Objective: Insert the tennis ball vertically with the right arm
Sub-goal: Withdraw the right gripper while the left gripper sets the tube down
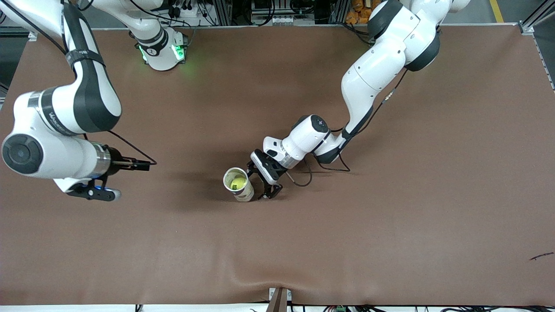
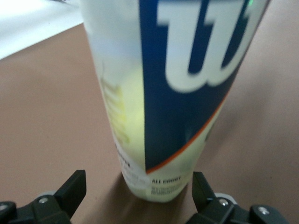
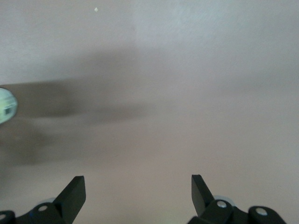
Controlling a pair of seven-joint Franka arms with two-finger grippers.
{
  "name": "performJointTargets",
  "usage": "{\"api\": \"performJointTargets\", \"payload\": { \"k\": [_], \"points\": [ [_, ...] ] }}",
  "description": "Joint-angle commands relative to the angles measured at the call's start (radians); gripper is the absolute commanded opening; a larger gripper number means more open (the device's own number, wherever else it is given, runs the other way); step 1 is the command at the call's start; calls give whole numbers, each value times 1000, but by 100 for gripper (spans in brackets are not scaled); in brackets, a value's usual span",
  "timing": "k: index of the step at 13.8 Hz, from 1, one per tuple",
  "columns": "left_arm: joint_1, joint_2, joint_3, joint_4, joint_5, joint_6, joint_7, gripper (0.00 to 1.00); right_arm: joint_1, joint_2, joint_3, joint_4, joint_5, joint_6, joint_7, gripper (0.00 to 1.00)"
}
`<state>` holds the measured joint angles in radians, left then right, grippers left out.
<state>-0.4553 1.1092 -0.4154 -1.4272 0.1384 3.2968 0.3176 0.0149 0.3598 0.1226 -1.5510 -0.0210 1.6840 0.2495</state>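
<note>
Tennis ball [image 1: 238, 180] inside upright can [image 1: 238, 184] on tabletop [image 1: 390, 216].
Left gripper [image 1: 263, 184] sits beside the can, fingers spread, not gripping; right gripper [image 1: 97, 193] hangs over the right arm's end, fingers spread, empty.

Upright tube [image 1: 239, 185] holding a tennis ball [image 1: 239, 180], left gripper [image 1: 265, 184] just beside it, right gripper [image 1: 97, 193] well apart.

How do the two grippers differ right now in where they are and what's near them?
The left gripper sits low on the table right beside the upright ball can, its fingers either side of the can's base without closing on it; the right gripper hangs over bare table toward the right arm's end, with nothing between its fingers. A yellow tennis ball already lies inside the can. Both grippers are open and hold nothing.
</note>
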Motion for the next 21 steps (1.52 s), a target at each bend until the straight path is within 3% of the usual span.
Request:
{"api": "performJointTargets", "payload": {
  "k": [1,5,8,13,18,21],
  "points": [
    [46,-51,-5,-117,23,12,-20,100,2,-179,-52,-271,-23,166,-126,100],
    [142,-83,-16,-203,20,0,-31,100,25,-255,-167,-310,-22,192,-342,100],
    [217,-115,-16,-214,16,-44,-75,100,28,-317,-195,-290,-16,154,-403,100],
    [349,-255,-22,-185,4,-360,-100,100,69,-354,-216,-124,2,-65,-380,100],
    [463,-419,-19,-79,4,-866,-132,100,51,-371,-207,23,33,-248,-302,100],
    [490,-541,-11,-75,13,-1049,-271,100,22,-374,-208,57,32,-305,-300,100]
  ]
}}
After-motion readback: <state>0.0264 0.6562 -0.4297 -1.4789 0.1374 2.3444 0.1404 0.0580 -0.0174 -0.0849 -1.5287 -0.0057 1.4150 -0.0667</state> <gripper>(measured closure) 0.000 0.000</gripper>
